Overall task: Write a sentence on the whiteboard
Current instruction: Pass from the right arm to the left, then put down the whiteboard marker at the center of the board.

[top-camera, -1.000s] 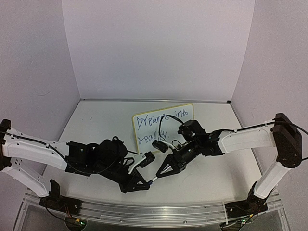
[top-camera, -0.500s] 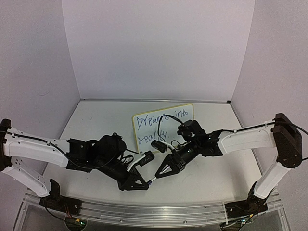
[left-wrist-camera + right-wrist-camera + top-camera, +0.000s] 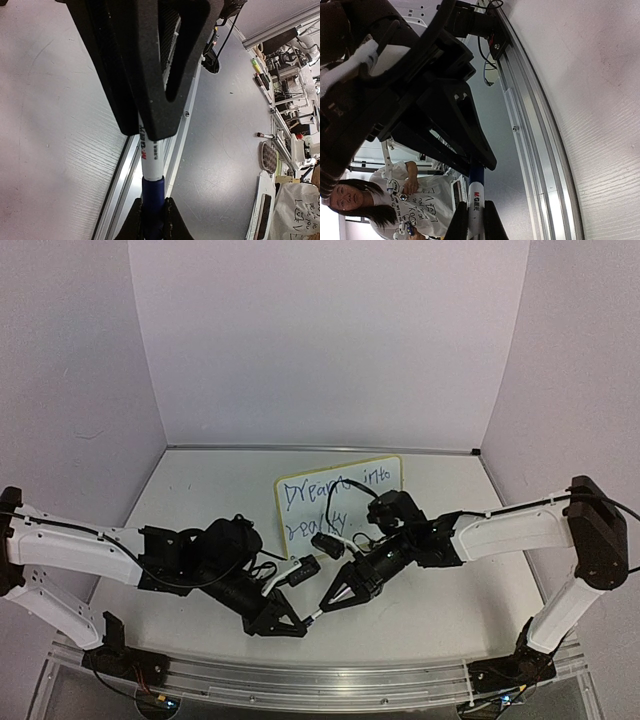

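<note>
The whiteboard (image 3: 385, 502) stands tilted at mid-table, and the sentence (image 3: 318, 491) on it is blue script in two lines. The right arm's wrist hides the board's lower right part. Near the front centre both grippers meet tip to tip on one marker (image 3: 314, 616). My left gripper (image 3: 299, 625) is shut on the marker's blue cap (image 3: 152, 192). My right gripper (image 3: 328, 604) is shut on the white barrel (image 3: 476, 195). In the left wrist view my left gripper (image 3: 152, 212) clamps the cap from below. In the right wrist view my right gripper (image 3: 475, 215) clamps the barrel.
An aluminium rail (image 3: 320, 680) runs along the table's near edge just under the marker. White walls close in the back and both sides. A person (image 3: 350, 200) sits beyond the near edge, seen in the right wrist view.
The right gripper has crept slightly left and nearer, and the left wrist has shifted a little left. Both stay shut on the marker.
</note>
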`<action>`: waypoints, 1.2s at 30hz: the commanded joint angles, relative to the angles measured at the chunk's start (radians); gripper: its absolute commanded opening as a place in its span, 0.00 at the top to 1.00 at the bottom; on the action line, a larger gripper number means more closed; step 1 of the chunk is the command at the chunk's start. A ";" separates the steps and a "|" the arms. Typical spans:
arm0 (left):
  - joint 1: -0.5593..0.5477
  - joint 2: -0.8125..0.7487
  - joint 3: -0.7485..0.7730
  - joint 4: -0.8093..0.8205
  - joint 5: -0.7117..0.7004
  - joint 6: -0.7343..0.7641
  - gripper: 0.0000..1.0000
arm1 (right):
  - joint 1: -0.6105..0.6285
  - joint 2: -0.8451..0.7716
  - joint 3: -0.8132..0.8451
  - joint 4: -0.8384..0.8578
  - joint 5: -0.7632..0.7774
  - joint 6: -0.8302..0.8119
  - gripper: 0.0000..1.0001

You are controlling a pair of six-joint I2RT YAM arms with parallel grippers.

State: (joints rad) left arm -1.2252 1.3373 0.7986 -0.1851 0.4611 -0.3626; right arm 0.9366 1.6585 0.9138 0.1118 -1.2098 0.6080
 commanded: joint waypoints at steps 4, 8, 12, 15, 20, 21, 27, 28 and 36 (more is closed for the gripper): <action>0.058 -0.025 0.103 0.357 -0.023 0.014 1.00 | 0.099 -0.017 0.022 0.149 -0.076 0.023 1.00; 0.078 -0.035 0.093 0.387 0.023 -0.008 1.00 | 0.109 -0.028 0.021 0.156 -0.091 0.027 1.00; 0.081 -0.037 0.091 0.382 0.027 -0.012 1.00 | 0.113 -0.032 0.023 0.157 -0.093 0.033 1.00; 0.081 -0.041 0.090 0.340 0.020 0.006 1.00 | 0.112 -0.036 0.025 0.152 -0.067 0.033 1.00; 0.084 -0.075 0.057 0.137 -0.026 0.034 1.00 | 0.052 -0.080 0.008 0.085 0.052 0.010 0.93; 0.085 -0.086 0.040 0.106 -0.036 0.028 1.00 | 0.027 -0.095 -0.006 0.068 0.071 -0.001 0.88; 0.086 -0.148 -0.075 -0.065 -0.140 -0.051 1.00 | -0.171 -0.186 -0.007 -0.259 0.344 -0.159 0.46; 0.086 -0.152 -0.089 -0.089 -0.168 -0.067 1.00 | -0.197 -0.194 -0.003 -0.294 0.396 -0.173 0.40; 0.116 -0.116 -0.121 -0.213 -0.374 -0.235 1.00 | -0.402 -0.271 -0.035 -0.370 0.626 -0.180 0.22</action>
State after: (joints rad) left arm -1.1334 1.2169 0.6938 -0.3320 0.2376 -0.4928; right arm 0.6124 1.4511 0.8947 -0.1772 -0.7486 0.4654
